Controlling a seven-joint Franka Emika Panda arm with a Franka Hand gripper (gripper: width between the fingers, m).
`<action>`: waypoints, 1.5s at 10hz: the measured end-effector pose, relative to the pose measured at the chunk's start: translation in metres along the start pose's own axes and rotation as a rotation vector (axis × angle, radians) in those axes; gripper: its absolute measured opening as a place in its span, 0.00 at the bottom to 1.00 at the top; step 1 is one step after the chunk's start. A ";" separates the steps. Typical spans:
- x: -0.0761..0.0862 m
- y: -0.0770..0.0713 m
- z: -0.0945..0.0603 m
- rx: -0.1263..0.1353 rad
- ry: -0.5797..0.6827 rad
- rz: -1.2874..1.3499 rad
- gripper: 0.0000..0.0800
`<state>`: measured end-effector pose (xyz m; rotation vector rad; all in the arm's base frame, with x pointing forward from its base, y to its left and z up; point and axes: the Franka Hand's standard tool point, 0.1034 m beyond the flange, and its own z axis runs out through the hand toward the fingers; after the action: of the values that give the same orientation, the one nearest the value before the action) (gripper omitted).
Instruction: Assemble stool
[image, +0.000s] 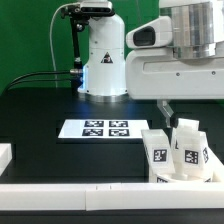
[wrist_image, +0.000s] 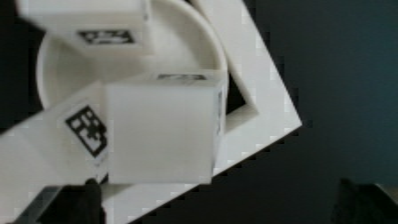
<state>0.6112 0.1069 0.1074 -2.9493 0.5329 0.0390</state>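
a white robot arm (image: 190, 45) reaches in from the exterior view's right, above a black table (image: 40, 105). its gripper (image: 168, 110) hangs low over a cluster of white stool parts at the exterior view's lower right. three chunky legs stand upright there, one leg (image: 156, 152) nearer the middle and the other two (image: 188, 148) just beside it, each showing a black-and-white square tag. they sit tight against a white border rail (image: 90, 195) running along the table's near edge. the marker board (image: 95, 129) lies flat near the table's middle, well apart from the gripper.

in the wrist view, a tagged leg (wrist_image: 151, 135) fills the centre, overlapping the round seat (wrist_image: 169, 45). two dark fingertips (wrist_image: 80, 200) sit spread apart, holding nothing.
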 end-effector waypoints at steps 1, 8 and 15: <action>0.001 0.002 0.000 -0.002 0.002 -0.057 0.81; 0.000 -0.005 0.006 -0.149 -0.019 -0.988 0.81; -0.003 0.007 0.025 -0.168 -0.056 -1.113 0.81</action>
<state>0.6062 0.1054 0.0823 -2.9281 -1.1686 0.0421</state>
